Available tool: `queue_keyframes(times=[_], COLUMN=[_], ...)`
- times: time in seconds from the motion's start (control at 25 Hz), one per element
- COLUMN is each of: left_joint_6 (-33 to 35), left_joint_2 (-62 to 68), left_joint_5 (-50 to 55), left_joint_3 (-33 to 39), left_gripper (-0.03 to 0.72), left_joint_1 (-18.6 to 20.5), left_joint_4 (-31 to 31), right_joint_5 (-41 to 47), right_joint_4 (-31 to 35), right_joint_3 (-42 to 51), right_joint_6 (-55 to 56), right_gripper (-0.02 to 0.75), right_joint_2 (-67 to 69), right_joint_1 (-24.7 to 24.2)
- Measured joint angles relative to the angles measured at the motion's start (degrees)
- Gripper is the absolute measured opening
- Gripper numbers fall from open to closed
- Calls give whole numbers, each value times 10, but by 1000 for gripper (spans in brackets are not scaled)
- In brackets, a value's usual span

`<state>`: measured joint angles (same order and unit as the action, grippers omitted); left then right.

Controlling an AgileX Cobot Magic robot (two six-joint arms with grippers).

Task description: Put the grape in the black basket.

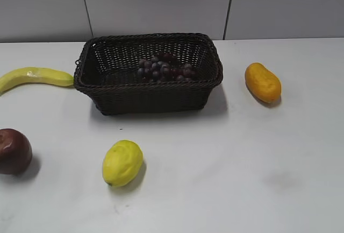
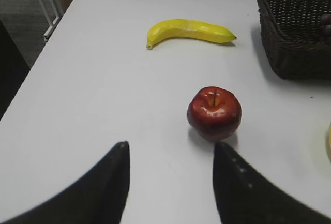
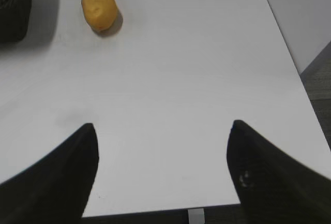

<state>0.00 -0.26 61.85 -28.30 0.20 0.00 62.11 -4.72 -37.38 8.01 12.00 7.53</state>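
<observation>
The grape [image 1: 164, 67], a dark red-purple bunch, lies inside the black basket [image 1: 149, 99] at the back middle of the table. In the left wrist view the basket [image 2: 289, 53] is at the upper right, with a bit of the grape [image 2: 326, 23] at the frame edge. In the right wrist view only a corner of the basket [image 3: 13, 12] shows at the upper left. My left gripper [image 2: 170, 149] is open and empty above the table near the apple. My right gripper [image 3: 163, 128] is open and empty above the table's front right. Neither gripper shows in the exterior view.
A banana [image 1: 32, 77] lies left of the basket. A dark red apple [image 1: 13, 151] sits at the front left, also in the left wrist view [image 2: 214, 112]. A lemon [image 1: 122, 163] lies in front. An orange-yellow mango [image 1: 262, 82] lies right, also in the right wrist view [image 3: 98, 5].
</observation>
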Motion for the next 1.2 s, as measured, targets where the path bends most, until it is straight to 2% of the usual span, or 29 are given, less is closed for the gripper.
queue_keyframes(times=[0.44, 0.76, 1.2], left_joint_6=[0, 0, 0], left_joint_2=[0, 0, 0], left_joint_5=[0, 0, 0], left_joint_3=[0, 0, 0], left_gripper=[489, 489, 489], left_joint_1=[0, 0, 0], left_joint_4=[0, 0, 0], right_joint_5=[-10, -20, -20], right_joint_4=[11, 19, 20], right_joint_3=[85, 89, 89], right_joint_6=[-22, -27, -28], right_gripper=[580, 575, 574], right_joint_2=[-118, -122, -122], right_joint_1=[0, -44, -46])
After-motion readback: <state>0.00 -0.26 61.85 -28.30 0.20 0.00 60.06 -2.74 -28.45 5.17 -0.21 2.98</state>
